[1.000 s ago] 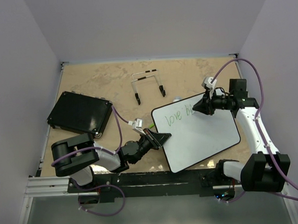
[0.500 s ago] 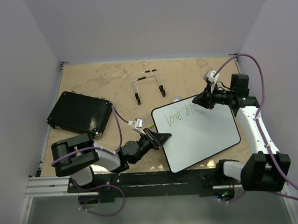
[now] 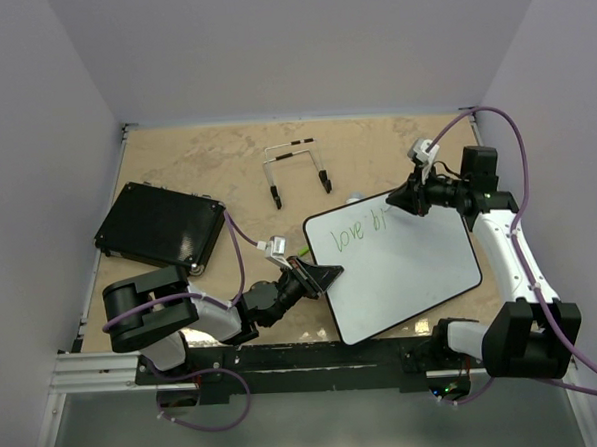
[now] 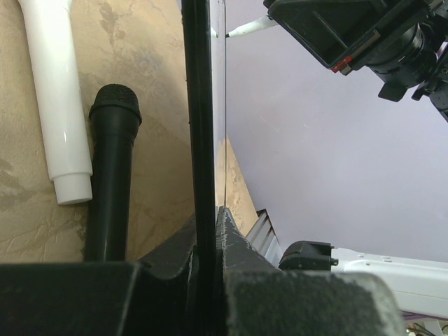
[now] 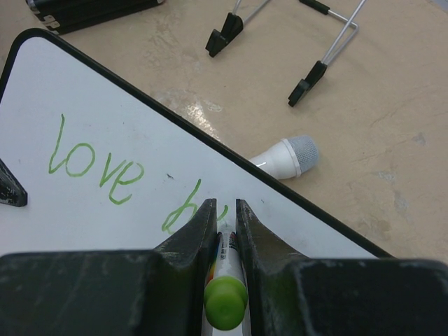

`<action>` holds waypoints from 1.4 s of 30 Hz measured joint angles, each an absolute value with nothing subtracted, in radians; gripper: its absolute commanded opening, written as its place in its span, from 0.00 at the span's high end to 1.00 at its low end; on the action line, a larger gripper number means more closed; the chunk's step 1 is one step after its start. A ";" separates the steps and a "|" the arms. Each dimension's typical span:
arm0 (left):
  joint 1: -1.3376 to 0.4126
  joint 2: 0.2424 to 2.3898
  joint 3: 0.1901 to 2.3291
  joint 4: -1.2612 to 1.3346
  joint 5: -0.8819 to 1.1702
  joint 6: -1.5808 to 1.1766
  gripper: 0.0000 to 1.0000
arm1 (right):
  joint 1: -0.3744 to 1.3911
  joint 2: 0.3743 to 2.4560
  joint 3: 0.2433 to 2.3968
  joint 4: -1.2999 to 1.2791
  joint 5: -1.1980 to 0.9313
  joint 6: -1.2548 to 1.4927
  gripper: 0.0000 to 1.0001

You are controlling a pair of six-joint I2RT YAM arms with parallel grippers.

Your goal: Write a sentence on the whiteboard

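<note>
Right claw [image 5: 225, 210]: fingers pressed together on a green-capped marker [image 5: 225, 297]. The barrel lies between them and the tip points down at the whiteboard [image 3: 411, 268]. Whether the tip touches the surface I cannot tell; the fingers hide it.

Left claw [image 4: 208, 224]: clamped on the board's thin black frame at its near-left edge, with the frame running straight out from between the fingers.

Whiteboard: held up above the worktop [image 3: 205, 163], skewed, spanning the space between the two claws. The right claw is over its far edge, the left claw at the opposite side.

The sentence [image 5: 94, 164]: green handwriting, "love" to the left of the right claw's fingertips. A second word is begun just at the fingertips. It looks like a "b" plus a stroke or two, but is partly covered, so the reading is unsure.

White microphone [image 5: 287, 155]: on the worktop just beyond the board's far edge, ahead and left of the right claw, its grey mesh head pointing away.

Black microphone [image 4: 112, 168]: beside the white one, under the board.

Wire stand [image 3: 296, 169]: further out past the right claw, well off the board.

Black textured pad [image 3: 160, 226]: well to the left of the left claw.
</note>
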State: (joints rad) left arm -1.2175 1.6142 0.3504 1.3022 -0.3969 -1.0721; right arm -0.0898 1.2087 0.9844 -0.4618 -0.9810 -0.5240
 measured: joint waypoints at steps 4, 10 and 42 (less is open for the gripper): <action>-1.217 1.614 0.350 1.302 -0.397 -1.072 1.00 | -0.090 1.209 0.984 -0.463 -0.978 -0.527 1.00; -1.217 1.615 0.350 1.301 -0.398 -1.076 1.00 | -0.090 1.225 0.984 -0.487 -0.979 -0.561 1.00; -1.214 1.617 0.349 1.301 -0.397 -1.085 1.00 | -0.090 1.230 0.984 -0.492 -0.980 -0.554 1.00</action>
